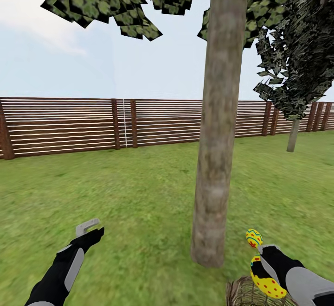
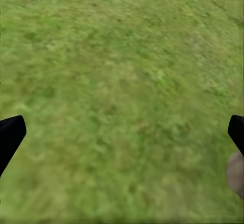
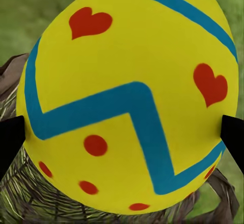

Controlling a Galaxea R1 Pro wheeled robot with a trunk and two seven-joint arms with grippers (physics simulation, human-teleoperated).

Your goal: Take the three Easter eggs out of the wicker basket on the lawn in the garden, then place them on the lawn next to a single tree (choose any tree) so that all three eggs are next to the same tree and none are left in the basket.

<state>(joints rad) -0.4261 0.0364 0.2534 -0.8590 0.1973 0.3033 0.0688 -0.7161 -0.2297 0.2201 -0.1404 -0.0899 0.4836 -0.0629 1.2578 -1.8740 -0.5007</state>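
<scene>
Well to the left of the tree, the left tool hangs low over the lawn with its fingers spread wide and nothing between them; in the left wrist view its two dark fingertips stand at opposite edges over bare grass, with a bit of the pale trunk showing near one of them; the tree itself rises as a thick, mottled grey-brown trunk from the grass, its leafy canopy spreading overhead, with a wooden slat fence well behind it and a darker, narrower tree far off to its right by that fence; just right of the trunk's foot, one Easter egg shows above the right arm, whether resting on the grass or not I cannot tell; just below it the right tool is closed around a second egg, yellow with red dots and hearts and a blue-green zigzag; in the right wrist view this held egg sits between the two dark fingertips, directly above the wicker basket; the basket's woven rim shows beneath the egg, close to the right of the tree's base.
</scene>
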